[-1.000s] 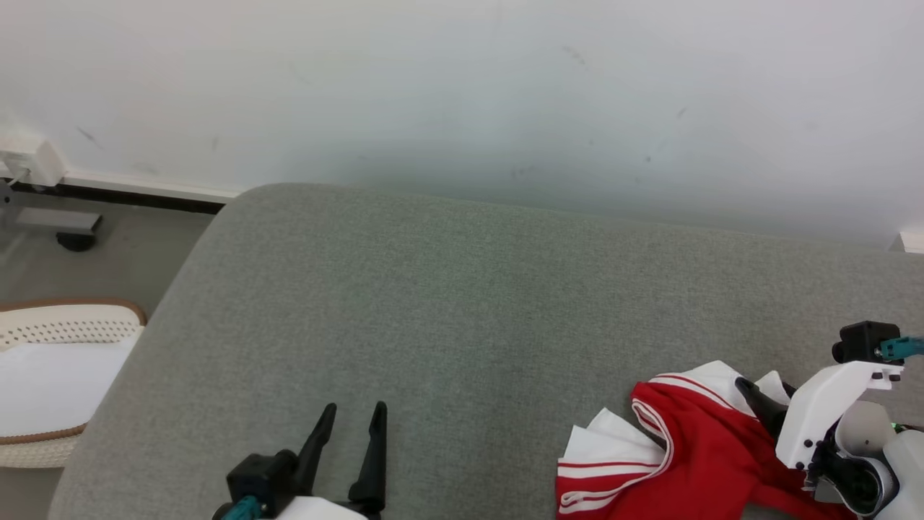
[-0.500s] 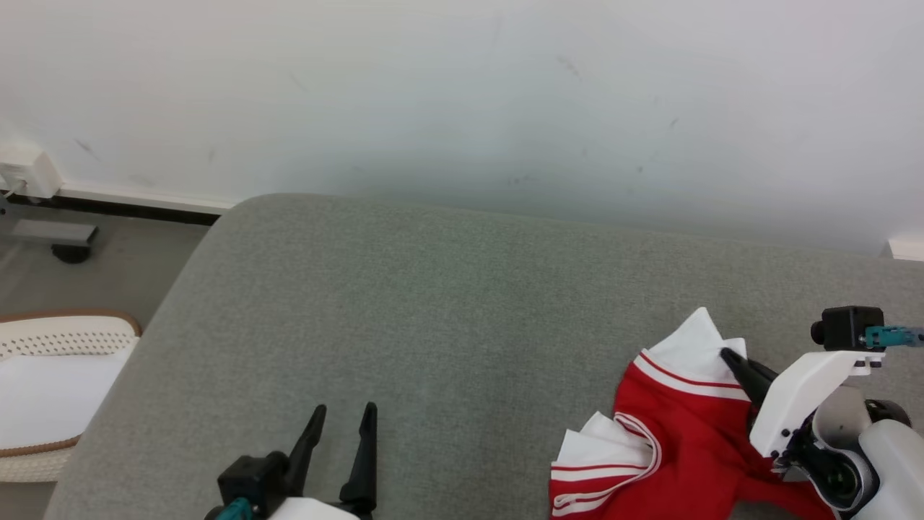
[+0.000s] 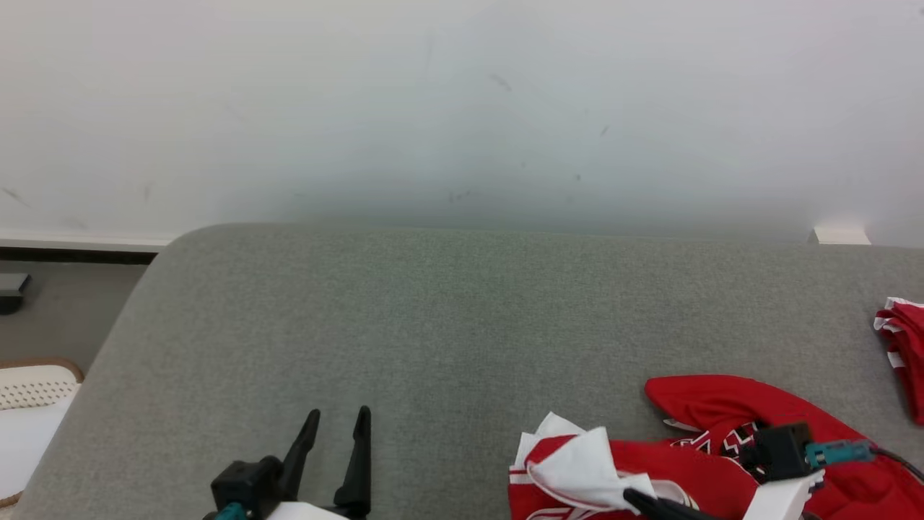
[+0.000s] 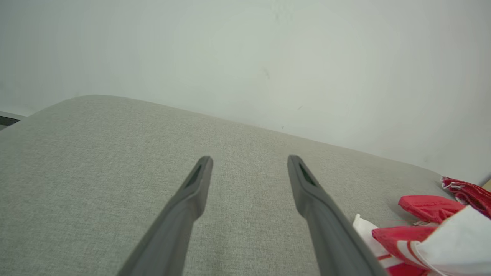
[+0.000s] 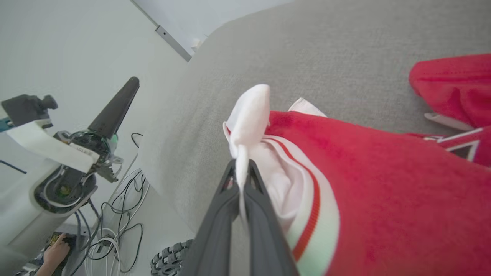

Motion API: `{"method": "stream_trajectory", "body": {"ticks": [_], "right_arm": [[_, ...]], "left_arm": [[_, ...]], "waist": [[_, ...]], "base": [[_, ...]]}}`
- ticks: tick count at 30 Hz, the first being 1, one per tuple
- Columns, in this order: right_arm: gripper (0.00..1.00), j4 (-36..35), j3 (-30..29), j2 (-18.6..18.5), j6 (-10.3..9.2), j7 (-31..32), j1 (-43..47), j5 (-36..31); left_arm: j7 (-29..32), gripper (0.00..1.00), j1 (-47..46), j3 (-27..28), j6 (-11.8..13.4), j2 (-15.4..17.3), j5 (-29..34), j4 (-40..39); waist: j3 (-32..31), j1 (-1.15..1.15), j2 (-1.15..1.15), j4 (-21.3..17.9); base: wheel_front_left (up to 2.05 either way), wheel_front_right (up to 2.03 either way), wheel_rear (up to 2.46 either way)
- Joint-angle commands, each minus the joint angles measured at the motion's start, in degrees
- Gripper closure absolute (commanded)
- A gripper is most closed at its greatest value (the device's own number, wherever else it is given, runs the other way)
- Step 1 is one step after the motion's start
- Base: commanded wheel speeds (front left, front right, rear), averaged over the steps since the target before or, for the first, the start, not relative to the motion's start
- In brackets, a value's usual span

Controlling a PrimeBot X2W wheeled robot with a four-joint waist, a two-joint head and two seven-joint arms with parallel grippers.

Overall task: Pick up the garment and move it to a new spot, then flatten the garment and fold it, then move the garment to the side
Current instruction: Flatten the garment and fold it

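Fingers of the right gripper (image 5: 241,165) pinched together on a white flap (image 5: 251,111) of the garment (image 5: 383,191), the flap standing up past the fingertips. Rest of the garment, red with red-and-white banding, heaped on the cushion (image 3: 433,325) under and just beside that gripper. A red lobe of it flat on the cushion on the wrist side, touching the heap. Further out on the side away from the other arm, another red bundle (image 3: 899,347), apart from the heap; joined to it or separate, cannot tell.

Fingers of the left gripper (image 4: 249,160) spread apart, nothing between them, well above bare cushion, well apart from the garment.

Between the two grippers and ahead of the left one: wide bare grey cushion, up to its far edge against the wall (image 3: 462,108). Rounded cushion corner beyond the left gripper's outer side; past that edge, floor (image 3: 65,318) and a pale basket (image 3: 32,386). Near cushion edge close beside the right gripper in its wrist view, dropping to cables (image 5: 115,214), a wheel (image 5: 168,257) and a person's hand (image 5: 57,251).
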Motion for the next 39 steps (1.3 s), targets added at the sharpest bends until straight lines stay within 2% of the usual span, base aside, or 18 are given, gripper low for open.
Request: {"method": "stream_trajectory", "body": {"ticks": [1,4,6,7,8,13,19,23,27,33,39], "right_arm": [[1.00,-0.8,0.1,-0.5,-0.11,0.3,1.1,0.3],[1.00,-2.6,1.1,-1.8,-0.11,0.9,3.7,0.9],[0.60,-1.9,1.5,-2.1,-0.11,1.6,4.8,0.6],[0.14,-1.5,2.0,-2.4,-0.11,2.2,5.4,0.3],[0.00,-1.3,2.1,-2.4,-0.11,2.7,5.5,0.3],[0.00,-0.8,0.2,-2.0,-0.11,1.8,5.2,0.5],[0.00,-3.7,-3.0,-2.0,-0.11,-0.7,5.0,1.8],[0.00,-4.7,-6.6,-1.8,-0.11,-6.5,4.5,-0.4],[0.00,-2.0,-10.4,-0.6,-0.11,-13.1,4.1,-4.7],[0.00,4.0,-15.3,2.7,-0.11,-21.2,3.7,-12.6],[0.00,7.2,-18.2,5.2,-0.11,-25.3,3.5,-17.5]], "left_arm": [[0.0,0.00,0.6,0.2,-0.1,0.2,0.2,-0.2],[0.0,0.00,0.5,0.0,-0.1,0.2,0.0,-0.1],[0.0,0.00,0.4,-0.2,-0.2,0.2,-0.2,0.0],[0.0,0.00,0.4,-0.3,-0.2,0.2,-0.3,0.0],[0.0,0.00,0.3,-0.4,-0.1,0.2,-0.4,0.0],[0.0,0.00,0.2,-0.8,-0.2,0.2,-0.6,0.3],[0.0,0.00,-0.2,-0.9,-0.3,0.2,-0.6,0.6],[0.0,0.00,-0.8,-0.8,-0.7,0.3,0.6,0.6],[0.6,0.00,-3.3,-2.2,-1.9,0.5,1.4,2.0],[9.7,0.00,-9.8,-7.0,-3.9,0.5,1.9,6.0],[18.9,0.00,-14.1,-11.1,-5.2,0.8,2.0,10.0]], "waist": [[-0.1,0.00,0.00,-0.4],[0.0,0.00,0.00,-1.0],[0.0,0.00,0.00,-1.2],[0.1,0.00,0.00,-1.3],[0.1,0.00,0.00,-1.3],[0.2,0.00,0.00,-1.3],[0.0,0.00,0.00,-1.1],[0.1,0.00,0.00,-1.8],[0.2,0.00,0.00,-3.1],[0.9,0.00,0.00,-6.1],[1.7,0.00,0.00,-9.8]], "base": [[0.00,0.00,0.00],[0.00,0.00,0.00],[0.00,0.00,0.00],[0.00,0.00,0.00],[0.00,0.00,0.00],[0.00,0.00,0.00],[0.00,0.00,0.00],[0.00,0.00,0.00],[0.00,0.00,0.00],[0.00,0.00,0.00],[0.00,0.00,0.00]]}}
